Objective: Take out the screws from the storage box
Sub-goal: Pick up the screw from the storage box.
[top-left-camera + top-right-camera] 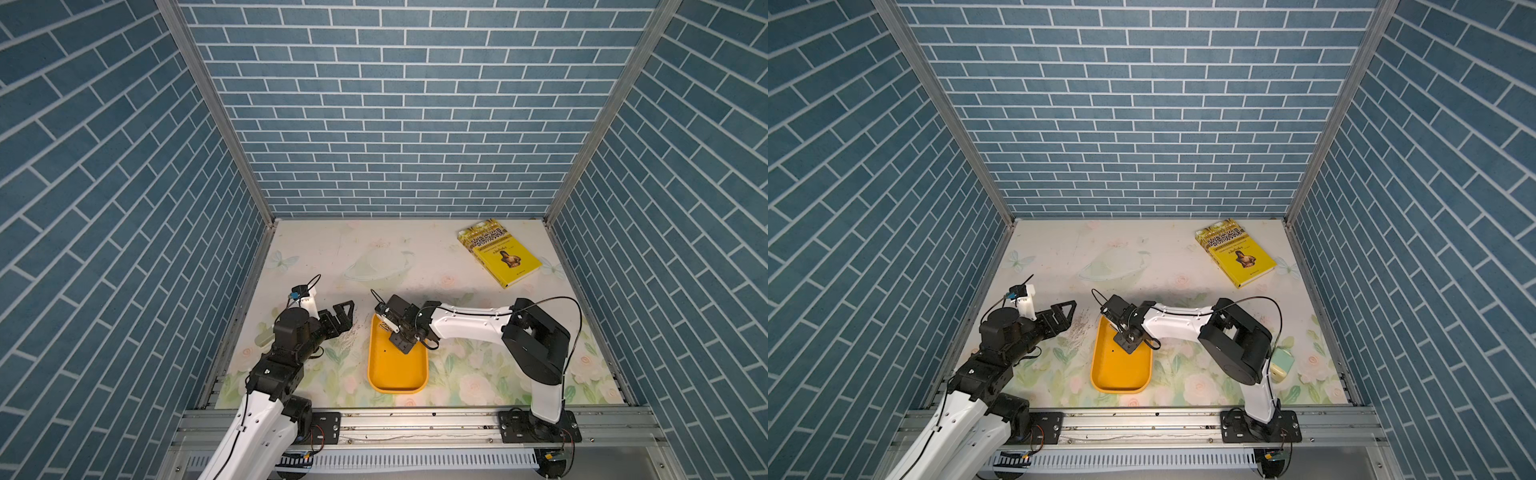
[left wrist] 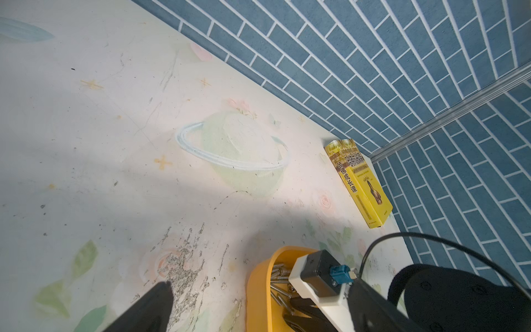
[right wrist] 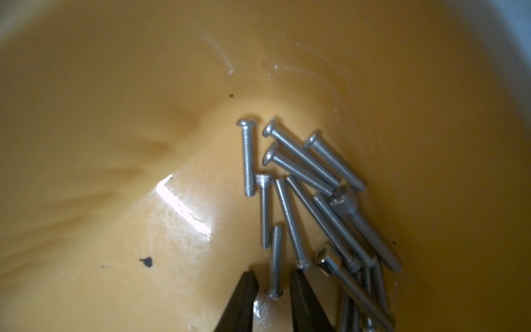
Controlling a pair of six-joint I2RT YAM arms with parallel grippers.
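Blue brick-print walls enclose a desk [image 1: 415, 257] covered in scuffed pastel floral print. Near its front lies the storage box [image 1: 395, 370], a glossy, shallow orange-yellow plastic tray with rounded corners. The screws [image 3: 301, 155], slim, threaded and silvery, lie heaped at its far end. The right tool [image 3: 273, 276] stands narrowly parted astride one screw, not pinching it. The left tool [image 1: 347, 318] gapes wide beside the box, holding nothing.

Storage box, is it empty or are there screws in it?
Not empty. The right wrist view shows about a dozen screws lying clustered on the storage box floor.
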